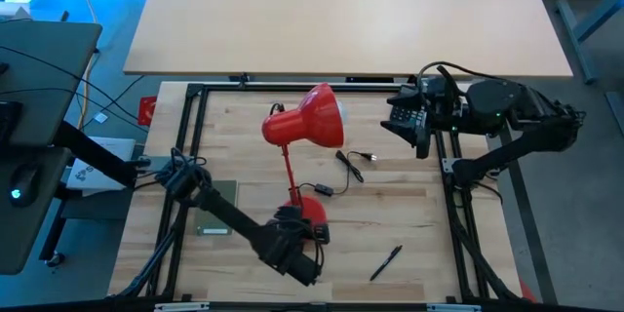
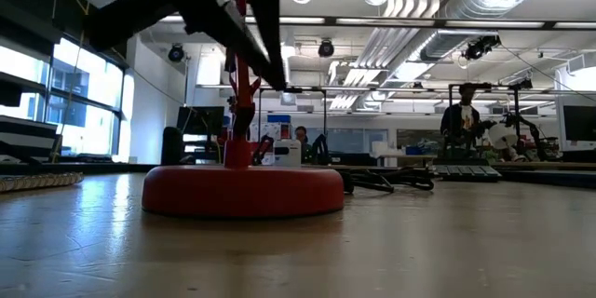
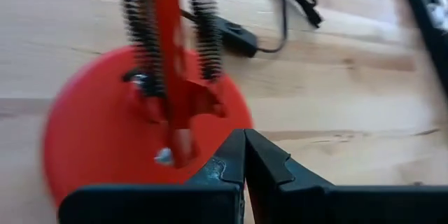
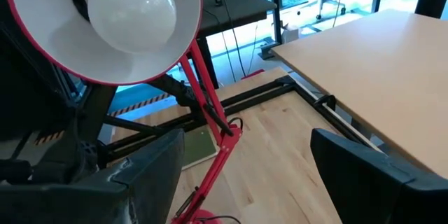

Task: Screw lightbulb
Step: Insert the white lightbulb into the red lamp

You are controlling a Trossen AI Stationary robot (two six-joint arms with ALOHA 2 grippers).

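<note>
The red desk lamp stands on its round base (image 1: 310, 209) near the table's front, and its arm rises to the red shade (image 1: 310, 117). The white lightbulb (image 4: 129, 7) sits inside the shade's white-lined mouth. My left gripper (image 3: 245, 150) is shut and slants down over the near edge of the base (image 3: 105, 133), beside the lamp's arm and springs. In the low view its tips (image 2: 279, 79) hang above the base, clear of it. My right gripper (image 1: 405, 117) waits open at the table's right, raised, facing the shade, with nothing between its fingers.
A black pen (image 1: 385, 262) lies near the front right. The lamp's black cord with its switch (image 1: 322, 190) and plug (image 1: 356, 164) lies right of the lamp's arm. A grey-green plate (image 1: 216, 205) lies left of the base. Black frame rails (image 1: 195, 136) edge the work area.
</note>
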